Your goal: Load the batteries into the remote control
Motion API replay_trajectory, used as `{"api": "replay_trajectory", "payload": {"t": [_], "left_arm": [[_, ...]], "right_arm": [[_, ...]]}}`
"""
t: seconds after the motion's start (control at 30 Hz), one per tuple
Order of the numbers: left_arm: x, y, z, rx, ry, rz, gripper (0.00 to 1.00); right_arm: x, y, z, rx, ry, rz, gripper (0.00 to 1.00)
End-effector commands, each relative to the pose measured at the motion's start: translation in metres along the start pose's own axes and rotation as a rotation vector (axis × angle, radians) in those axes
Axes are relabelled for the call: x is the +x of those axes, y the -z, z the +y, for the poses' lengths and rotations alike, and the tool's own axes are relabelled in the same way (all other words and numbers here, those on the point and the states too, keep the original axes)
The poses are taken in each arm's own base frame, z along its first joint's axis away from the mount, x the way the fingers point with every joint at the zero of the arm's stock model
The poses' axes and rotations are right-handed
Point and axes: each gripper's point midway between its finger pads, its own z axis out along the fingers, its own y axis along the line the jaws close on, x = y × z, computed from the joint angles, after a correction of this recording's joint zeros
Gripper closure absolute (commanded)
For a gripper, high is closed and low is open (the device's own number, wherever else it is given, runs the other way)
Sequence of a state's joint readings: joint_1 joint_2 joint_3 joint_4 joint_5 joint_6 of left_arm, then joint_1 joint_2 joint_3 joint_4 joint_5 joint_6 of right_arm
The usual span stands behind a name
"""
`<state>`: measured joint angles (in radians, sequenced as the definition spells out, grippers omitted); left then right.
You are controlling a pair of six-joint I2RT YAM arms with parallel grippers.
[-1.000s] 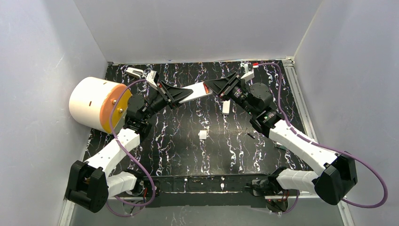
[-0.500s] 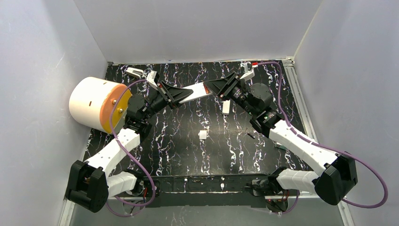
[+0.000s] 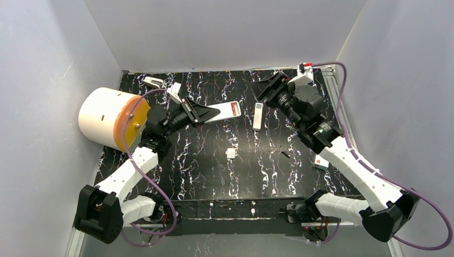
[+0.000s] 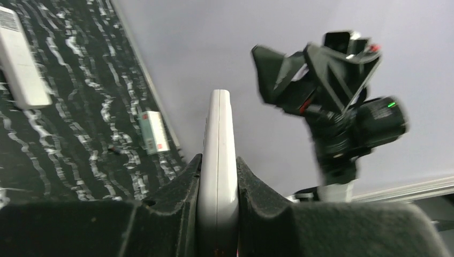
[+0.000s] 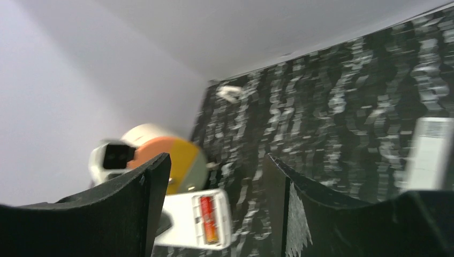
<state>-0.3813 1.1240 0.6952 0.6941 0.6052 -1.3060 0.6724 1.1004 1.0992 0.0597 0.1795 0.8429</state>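
My left gripper (image 3: 206,112) (image 4: 218,160) is shut on a white remote control (image 3: 226,110) (image 4: 218,128) and holds it off the table, its free end pointing right. The remote (image 5: 195,219) has its back compartment uncovered, and one orange-red battery (image 5: 207,218) (image 3: 234,108) lies in it. My right gripper (image 3: 266,91) (image 5: 214,160) is open and empty, up and to the right of the remote's end, apart from it. The left wrist view shows the remote edge-on between the pads.
A second white remote (image 3: 257,115) (image 5: 428,152) lies on the dark marbled table (image 3: 214,176). A small white piece (image 3: 231,153), a tiny dark item (image 3: 285,155) and a small box (image 3: 321,163) lie nearby. A white and orange cylinder (image 3: 110,119) stands at left.
My right gripper has opened and drawn back up and to the right, away from the remote's end. The held remote now shows a battery in its compartment and sits slightly lower.
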Motion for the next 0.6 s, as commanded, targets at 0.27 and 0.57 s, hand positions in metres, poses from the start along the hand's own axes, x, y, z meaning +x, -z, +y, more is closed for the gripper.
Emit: {"api": "replay_trajectory", "payload": {"t": [0.27, 0.57], "left_arm": [[0.045, 0.032, 0.021, -0.033, -0.416, 0.268, 1.0], [0.048, 0.033, 0.026, -0.035, -0.429, 0.294, 1.0]], "right_arm": [[0.03, 0.067, -0.213, 0.708, 0.52, 0.454, 0.3], [0.105, 0.113, -0.282, 0.705, 0.648, 0.946, 0.35]]}}
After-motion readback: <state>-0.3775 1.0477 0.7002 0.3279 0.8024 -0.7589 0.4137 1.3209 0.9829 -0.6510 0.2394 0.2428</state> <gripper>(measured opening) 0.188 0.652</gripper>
